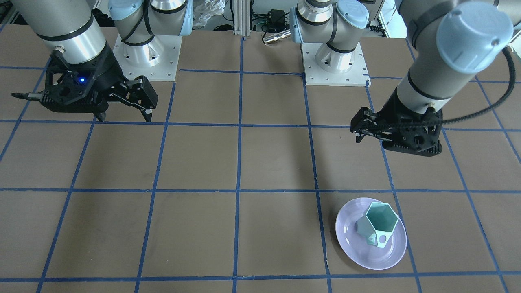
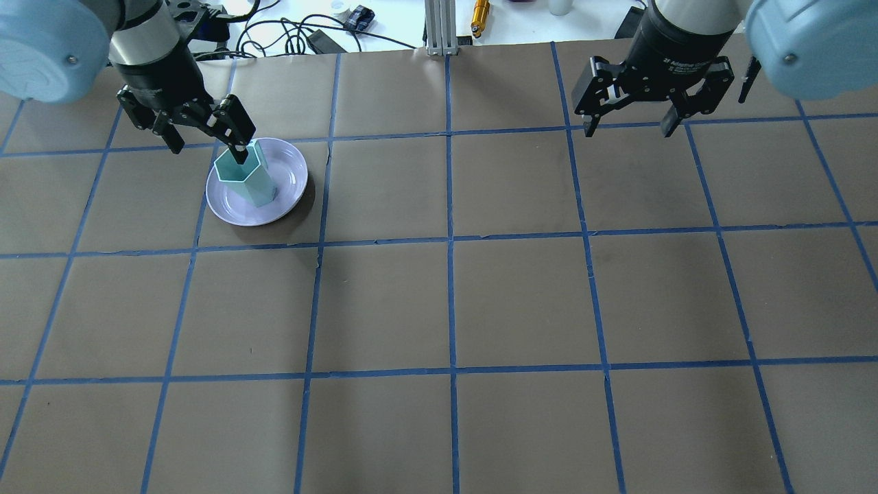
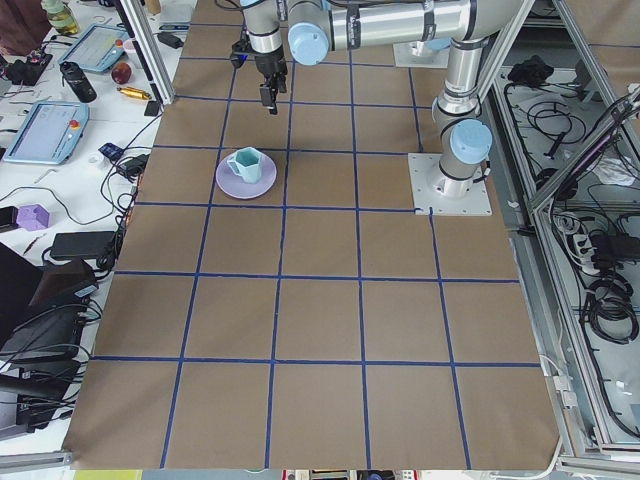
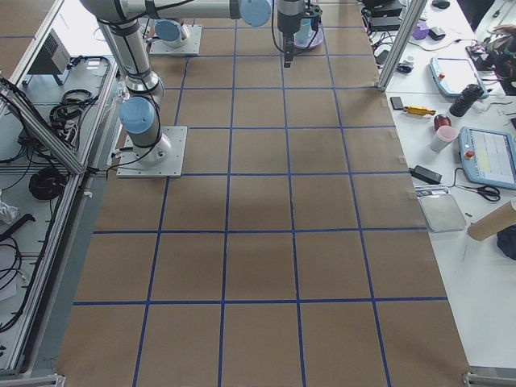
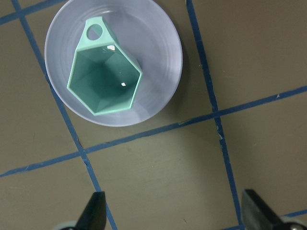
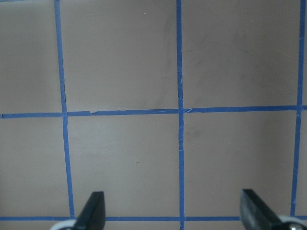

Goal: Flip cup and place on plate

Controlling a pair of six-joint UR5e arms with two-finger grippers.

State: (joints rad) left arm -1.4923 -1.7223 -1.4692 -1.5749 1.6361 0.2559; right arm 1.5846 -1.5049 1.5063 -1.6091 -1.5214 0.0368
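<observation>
The left gripper [image 5: 175, 215] is spread wide and holds nothing; only its two fingertips [image 5: 96, 211] show at the bottom of the wrist view. Up at 11 o'clock from them, the cup [image 5: 105, 81] stands mouth up on the plate [image 5: 163, 52], clear of the gripper. It sits off-centre toward the plate's 9 o'clock, with its handle at the cup's 11 o'clock.

The task looks done, so the risk lies in the way out. In the overhead view one finger lines up with the cup's rim, and a low sweep or dip there could clip the rim and tip the cup. The cup is close to the plate's sloped edge, so a small knock might slide it off. I cannot tell whether its base sits flat.

The left arm hangs above the plate with its wrist pointing down. The right gripper [image 2: 627, 123], also open and empty, hovers well apart over the table [image 2: 446, 309].
</observation>
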